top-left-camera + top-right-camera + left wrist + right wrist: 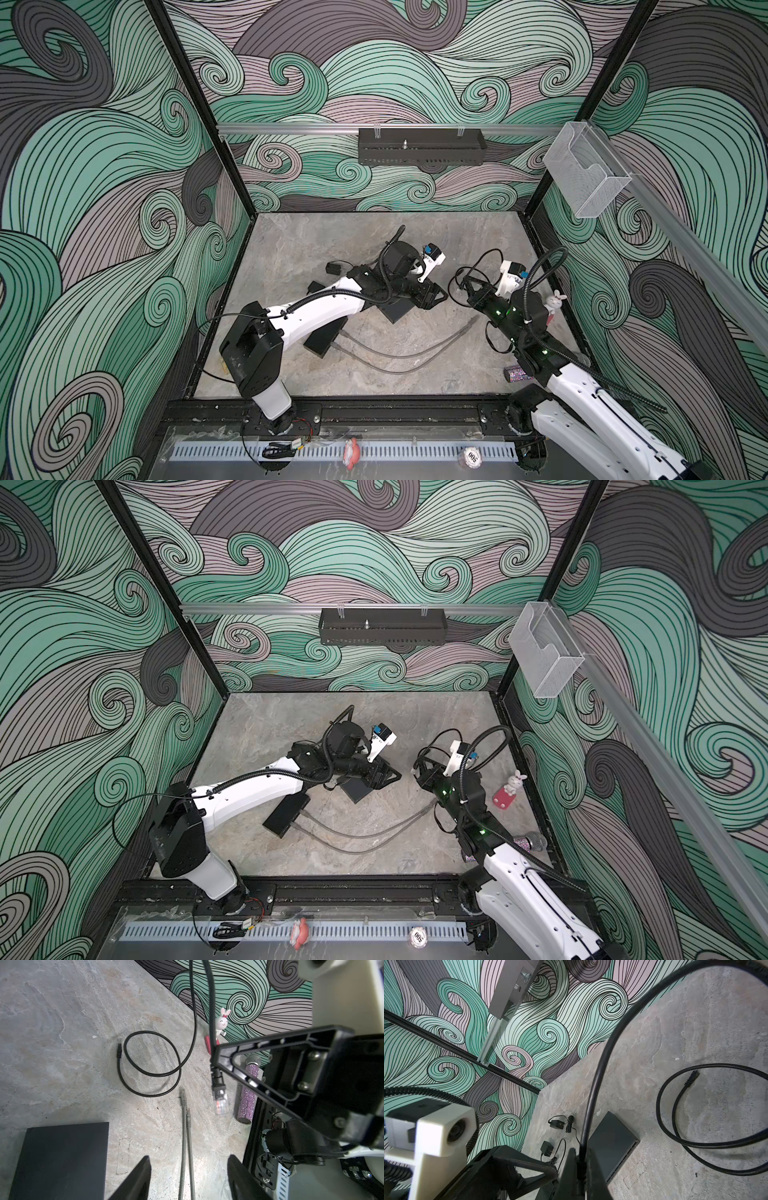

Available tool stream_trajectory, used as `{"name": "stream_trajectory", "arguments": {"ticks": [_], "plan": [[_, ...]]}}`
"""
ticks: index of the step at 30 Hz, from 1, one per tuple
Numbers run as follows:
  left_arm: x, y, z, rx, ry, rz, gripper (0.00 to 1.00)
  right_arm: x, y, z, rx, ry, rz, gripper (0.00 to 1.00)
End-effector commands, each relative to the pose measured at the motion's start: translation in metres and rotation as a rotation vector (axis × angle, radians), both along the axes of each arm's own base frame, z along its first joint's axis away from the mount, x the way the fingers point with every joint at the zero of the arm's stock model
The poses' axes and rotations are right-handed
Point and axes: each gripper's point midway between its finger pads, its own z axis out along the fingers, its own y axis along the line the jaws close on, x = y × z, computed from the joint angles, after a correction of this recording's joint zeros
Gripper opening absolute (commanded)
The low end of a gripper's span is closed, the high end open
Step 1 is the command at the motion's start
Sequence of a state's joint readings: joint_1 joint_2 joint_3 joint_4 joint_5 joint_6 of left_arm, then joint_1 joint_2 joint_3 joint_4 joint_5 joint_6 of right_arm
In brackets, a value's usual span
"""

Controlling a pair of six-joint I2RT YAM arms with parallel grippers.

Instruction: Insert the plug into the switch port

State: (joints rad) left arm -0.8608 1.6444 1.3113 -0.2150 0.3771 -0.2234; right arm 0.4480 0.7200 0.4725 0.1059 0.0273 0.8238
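Black cable (593,1088) is clamped behind its clear plug (220,1101) by your right gripper (580,1157). Your left gripper (189,1158) gapes empty, and the flat black switch box (610,1142) is not yet plugged.

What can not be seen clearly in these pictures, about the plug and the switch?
- Switch ports: right wrist view, seen edge-on and dark; too small to count.
- In both top views the left arm covers much of each switch.
- Plug: in the right wrist view hidden behind the right gripper; only the black cable shows.
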Motion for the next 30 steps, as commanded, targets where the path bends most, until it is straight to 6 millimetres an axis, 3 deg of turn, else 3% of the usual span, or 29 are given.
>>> {"name": "stream_trajectory", "arguments": {"ticks": [1, 8, 16, 27, 30], "plan": [[-0.007, -0.012, 0.008, -0.017, 0.039, -0.039, 0.64, 0.004, 0.002, 0.014, 0.027, -0.041, -0.022, 0.0], [-0.009, -0.015, 0.0, 0.019, 0.074, -0.057, 0.64, 0.004, 0.016, 0.008, 0.014, -0.008, -0.002, 0.0], [-0.01, -0.019, -0.017, 0.069, 0.139, -0.071, 0.61, -0.001, 0.025, 0.018, 0.005, -0.062, 0.035, 0.0], [-0.008, -0.018, -0.011, 0.062, 0.127, -0.06, 0.58, -0.007, 0.036, 0.013, -0.024, -0.065, 0.085, 0.0], [-0.008, -0.019, -0.01, 0.061, 0.127, -0.062, 0.51, -0.007, 0.04, 0.012, -0.029, -0.068, 0.096, 0.0]]}}
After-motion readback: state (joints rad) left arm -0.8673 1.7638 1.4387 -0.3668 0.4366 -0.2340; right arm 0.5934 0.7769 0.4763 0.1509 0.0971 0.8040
